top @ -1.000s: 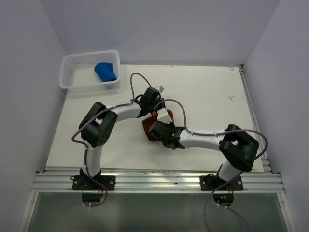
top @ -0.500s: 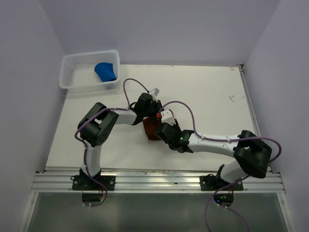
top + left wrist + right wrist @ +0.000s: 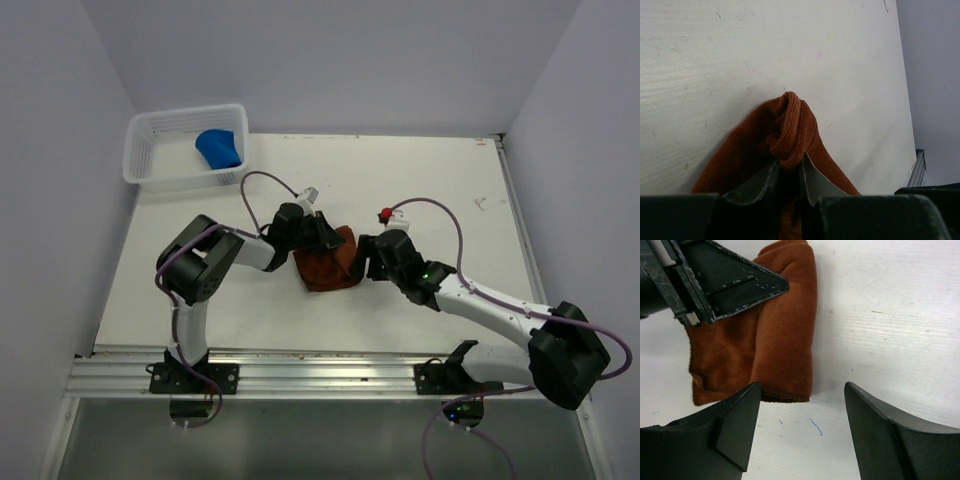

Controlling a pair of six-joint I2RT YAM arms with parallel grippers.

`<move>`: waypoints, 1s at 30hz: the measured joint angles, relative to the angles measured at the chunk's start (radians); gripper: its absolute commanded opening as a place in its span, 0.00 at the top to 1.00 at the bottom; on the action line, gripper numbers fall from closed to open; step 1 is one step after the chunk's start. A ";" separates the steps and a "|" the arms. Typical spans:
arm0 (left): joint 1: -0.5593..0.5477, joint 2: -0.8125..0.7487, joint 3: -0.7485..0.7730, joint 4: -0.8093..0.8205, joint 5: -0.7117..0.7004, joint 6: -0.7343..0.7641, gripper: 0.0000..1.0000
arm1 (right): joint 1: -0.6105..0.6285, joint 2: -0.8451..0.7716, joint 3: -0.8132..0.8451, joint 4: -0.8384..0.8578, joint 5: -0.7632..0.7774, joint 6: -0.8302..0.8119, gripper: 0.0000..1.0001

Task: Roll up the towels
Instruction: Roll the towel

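Observation:
The rust-brown towel (image 3: 327,268) lies partly rolled on the white table near its middle. My left gripper (image 3: 326,238) reaches in from the left and is shut on a bunched fold at the towel's far edge; its jaws (image 3: 789,162) pinch the thick rolled ridge of the brown towel (image 3: 790,125). My right gripper (image 3: 366,258) stands open just right of the towel with nothing between its fingers. In the right wrist view the right gripper (image 3: 802,390) frames the brown towel's (image 3: 782,335) near edge, and the left gripper's finger (image 3: 735,285) lies over the cloth. The blue towel (image 3: 220,148) sits rolled in the basket.
A white mesh basket (image 3: 150,135) stands at the table's far left corner. Walls close in on the left, back and right. A metal rail (image 3: 320,375) runs along the near edge. Cables loop above both arms.
My right gripper opened and drew back to the right, off the brown towel. The left gripper turned slightly in place, still pinching the towel, which now lies uncovered.

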State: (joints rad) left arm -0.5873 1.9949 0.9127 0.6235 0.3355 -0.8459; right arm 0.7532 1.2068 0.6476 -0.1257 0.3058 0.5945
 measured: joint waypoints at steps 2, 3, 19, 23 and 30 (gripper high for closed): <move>0.002 -0.006 -0.014 0.013 -0.003 0.000 1.00 | -0.029 0.007 -0.001 0.029 -0.062 0.027 0.28; 0.003 -0.009 -0.021 0.020 -0.003 0.000 1.00 | -0.043 0.013 -0.001 0.048 -0.092 0.042 0.28; 0.004 -0.036 -0.089 0.093 -0.032 -0.019 1.00 | -0.111 0.240 -0.005 0.216 -0.280 0.140 0.44; 0.004 -0.048 -0.092 0.089 -0.037 -0.018 1.00 | -0.111 0.242 -0.040 0.254 -0.291 0.134 0.62; 0.005 -0.061 -0.092 0.068 -0.035 -0.018 1.00 | -0.113 0.239 -0.078 0.298 -0.291 0.109 0.77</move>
State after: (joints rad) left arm -0.5823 1.9339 0.8204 0.6914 0.3008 -0.8639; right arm 0.6403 1.4460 0.5694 0.1722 0.0151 0.7033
